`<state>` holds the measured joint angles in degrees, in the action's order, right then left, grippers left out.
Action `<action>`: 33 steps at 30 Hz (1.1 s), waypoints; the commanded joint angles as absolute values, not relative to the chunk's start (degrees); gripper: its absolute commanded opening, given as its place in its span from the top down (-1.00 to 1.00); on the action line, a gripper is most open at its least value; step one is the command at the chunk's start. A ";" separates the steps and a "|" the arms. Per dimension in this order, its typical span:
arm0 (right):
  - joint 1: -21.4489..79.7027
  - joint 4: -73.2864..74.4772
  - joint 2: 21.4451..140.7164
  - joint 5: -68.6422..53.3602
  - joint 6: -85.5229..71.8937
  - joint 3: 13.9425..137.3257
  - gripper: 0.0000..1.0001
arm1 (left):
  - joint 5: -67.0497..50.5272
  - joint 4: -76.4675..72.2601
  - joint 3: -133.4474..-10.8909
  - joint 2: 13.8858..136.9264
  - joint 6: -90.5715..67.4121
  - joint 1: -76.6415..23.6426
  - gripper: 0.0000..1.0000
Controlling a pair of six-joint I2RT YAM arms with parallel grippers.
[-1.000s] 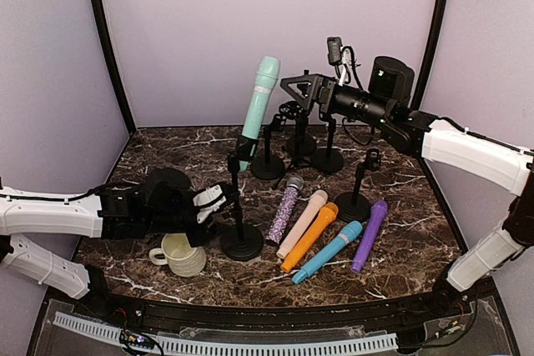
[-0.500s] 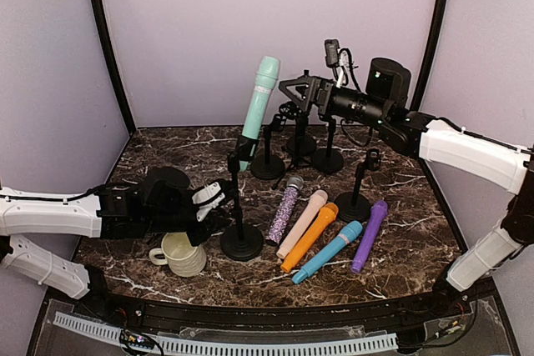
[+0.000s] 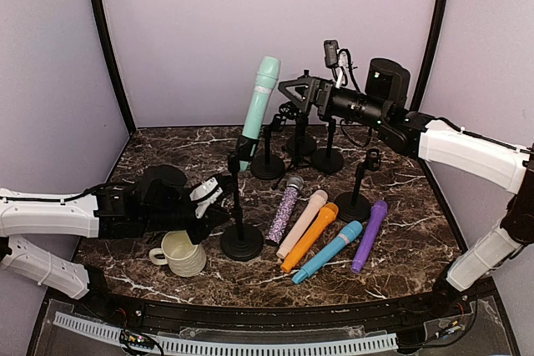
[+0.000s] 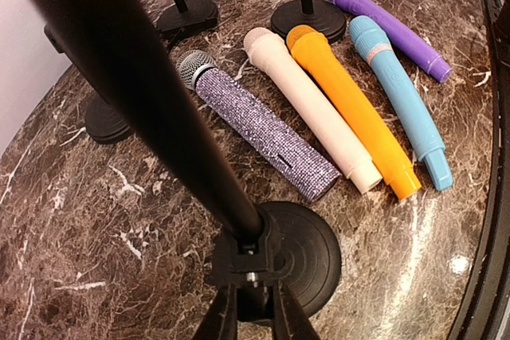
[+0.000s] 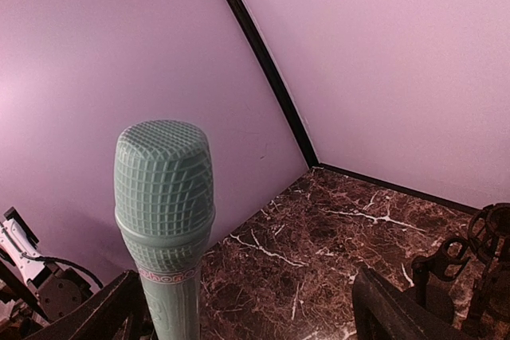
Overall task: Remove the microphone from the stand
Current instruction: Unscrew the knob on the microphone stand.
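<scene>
left pincer (image 4: 249, 296): low at the left, pressed together on the pole partway up, well above the round base; it looks set to hold the stand down.
cup (image 3: 182, 253): cream, on the table (image 3: 400, 260) just beside the left arm, clear of the work.
stand (image 3: 242, 241): black, near the front middle, upright, its clip at the top of the pole.
microphone (image 3: 259, 106): pale green, seated tail-down in that clip, tilted with its mesh head up and leaning toward the back wall.
loose microphones: five lie side by side right of the base: sparkly purple (image 3: 284, 208), cream (image 3: 302, 223), orange (image 3: 309, 236), blue (image 3: 328, 251), plain purple (image 3: 369, 235).
spare stands (image 3: 327, 158): bare ones behind and to the right.
right pincer (image 3: 292, 93): high, near the green head, fingers spread wide. In its wrist view the head stands ahead of the gap, close to one finger; nothing is pinched.
step in hand: stand braced, grasp on the microphone not yet made.
next move: likely bring the spread fingers around the green body below the head, centre it in the gap, close, then draw it out along its own tilt so the clip lets go without tipping the pole.
</scene>
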<state>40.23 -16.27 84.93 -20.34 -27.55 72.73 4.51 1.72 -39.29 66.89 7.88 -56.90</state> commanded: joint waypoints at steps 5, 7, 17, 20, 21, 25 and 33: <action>40.08 -19.13 85.32 -21.01 -28.46 73.21 -0.83 | 2.09 0.62 -38.05 65.03 0.65 -57.22 0.82; 40.08 -19.23 85.47 -21.24 -28.49 73.36 -0.83 | 0.74 0.23 -37.15 65.02 -2.35 -57.14 0.87; 41.40 -18.66 87.34 -22.82 -28.07 75.97 -0.89 | -13.66 -9.42 -28.88 63.64 -15.87 -50.84 0.95; 42.85 -17.07 88.46 -23.42 -26.36 77.95 -0.89 | -15.97 -10.65 -27.59 63.38 -17.30 -48.90 0.95; 43.46 -16.90 88.69 -23.38 -25.88 78.36 -0.89 | -16.91 -10.73 -27.51 63.42 -17.44 -48.62 0.95; 44.50 -17.52 89.41 -23.71 -25.71 79.30 -0.90 | -18.92 -10.96 -27.29 64.22 -17.66 -47.62 0.98; 44.74 -18.22 94.52 -23.71 -28.98 84.98 -0.88 | -20.80 -11.74 -27.33 66.03 -17.90 -47.12 1.00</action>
<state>44.62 -16.25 91.74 -23.27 -27.11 81.03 -17.63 -14.85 -29.08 64.62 -17.06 -47.11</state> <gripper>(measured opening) 0.945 0.132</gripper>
